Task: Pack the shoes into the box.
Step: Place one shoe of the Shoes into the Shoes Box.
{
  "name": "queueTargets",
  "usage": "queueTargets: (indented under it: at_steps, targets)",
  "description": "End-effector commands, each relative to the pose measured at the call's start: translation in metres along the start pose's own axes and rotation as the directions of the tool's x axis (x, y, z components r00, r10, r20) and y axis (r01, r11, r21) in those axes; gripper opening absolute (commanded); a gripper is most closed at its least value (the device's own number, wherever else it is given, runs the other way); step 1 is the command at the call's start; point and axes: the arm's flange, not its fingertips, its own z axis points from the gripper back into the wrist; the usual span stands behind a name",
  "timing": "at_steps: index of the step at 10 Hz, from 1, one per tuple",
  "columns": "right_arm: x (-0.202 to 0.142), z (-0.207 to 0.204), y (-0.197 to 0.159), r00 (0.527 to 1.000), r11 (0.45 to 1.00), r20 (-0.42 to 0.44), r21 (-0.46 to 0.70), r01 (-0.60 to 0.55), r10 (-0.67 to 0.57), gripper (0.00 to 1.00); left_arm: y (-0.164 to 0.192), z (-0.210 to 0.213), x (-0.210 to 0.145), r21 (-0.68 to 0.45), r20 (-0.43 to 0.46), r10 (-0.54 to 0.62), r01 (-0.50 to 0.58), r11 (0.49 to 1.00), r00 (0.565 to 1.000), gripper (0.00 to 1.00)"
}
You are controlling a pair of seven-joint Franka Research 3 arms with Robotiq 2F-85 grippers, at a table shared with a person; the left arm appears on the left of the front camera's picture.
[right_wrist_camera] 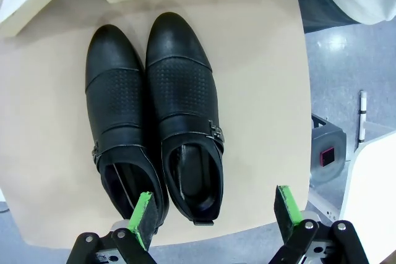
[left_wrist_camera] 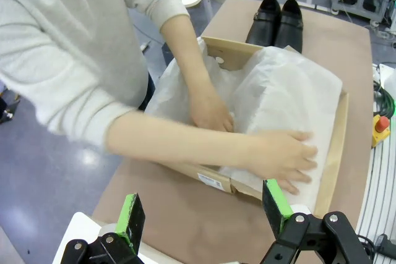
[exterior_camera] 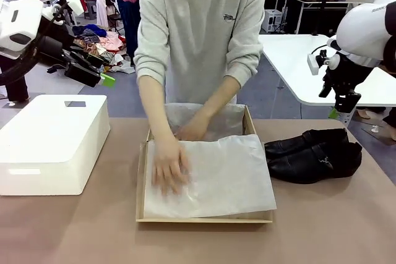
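Two shoes (exterior_camera: pixel 312 156) rest beside the box (exterior_camera: pixel 204 219) — unpacked.

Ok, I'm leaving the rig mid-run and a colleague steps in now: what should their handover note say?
Left tool: open, empty, hovers by the box.
Right tool: open, empty, hovers over the shoes.
Shoes: side by side on the table, right of the box.
Person's hands: flattening tissue paper inside the box.
Done: box open and lined. Left: both shoes to pack.
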Motion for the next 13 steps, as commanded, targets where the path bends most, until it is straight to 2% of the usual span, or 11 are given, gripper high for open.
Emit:
queueTargets:
  at_steps: [1, 7, 13]
  targets:
    - [-0.012, -0.01, -0.009, 0.999, 0.999, -0.001, -0.002, -0.039, 0.039, 1.0, 0.001, 0.0, -0.001, -0.01, 0.008, -0.001, 0.001, 1.0, 1.0, 1.0]
    - [-0.036, -0.051, -0.026, 0.999, 0.999, 0.019, 0.038, -0.032, 0.031, 1.0, 0.001, 0.0, -0.001, -0.01, 0.008, -0.001, 0.001, 1.0, 1.0, 1.0]
    - [-0.041, -0.079, -0.041, 0.998, 0.999, 0.056, 0.045, -0.024, 0.021, 1.0, 0.001, 0.0, -0.001, -0.01, 0.008, -0.001, 0.001, 1.0, 1.0, 1.0]
